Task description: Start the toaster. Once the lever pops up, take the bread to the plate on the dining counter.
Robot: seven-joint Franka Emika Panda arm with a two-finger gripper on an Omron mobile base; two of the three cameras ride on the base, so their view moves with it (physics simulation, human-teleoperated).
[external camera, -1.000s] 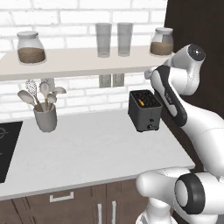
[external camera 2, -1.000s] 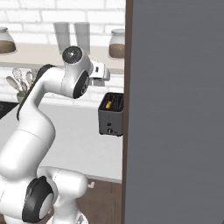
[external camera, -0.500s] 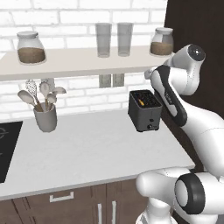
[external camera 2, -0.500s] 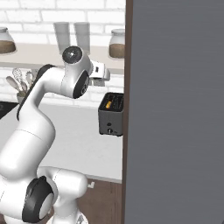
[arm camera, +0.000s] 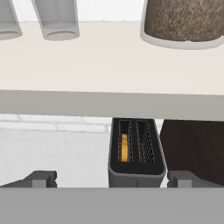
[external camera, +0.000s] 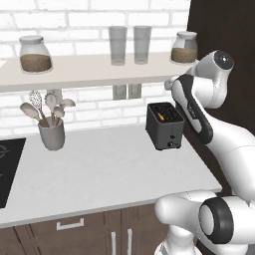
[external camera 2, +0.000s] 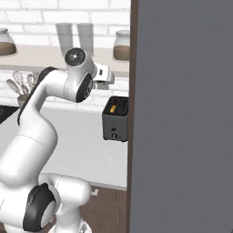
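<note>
**Kid:** What are you looking at right now?

**Me:** I am looking at the toaster. It is a small, dark grey box with smooth sides and two long slots on top. It is sitting on the pale, flat worktop, near its right end, right beside a tall dark wood wall.

**Kid:** Is there bread in it?

**Me:** Yes. The bread is sitting down inside one slot. I am seeing just a thin golden-orange strip between the wire bars.

**Kid:** What is your robot hand doing?

**Me:** The gripper is hanging up high above the toaster, level with the shelf. Its two little dark fingers are spread wide apart, holding nothing.

**Kid:** What is on the shelf?

**Me:** Two clear, round glasses and a glass jar full of something brown and grainy. The wall behind is made of white bricks.
</note>
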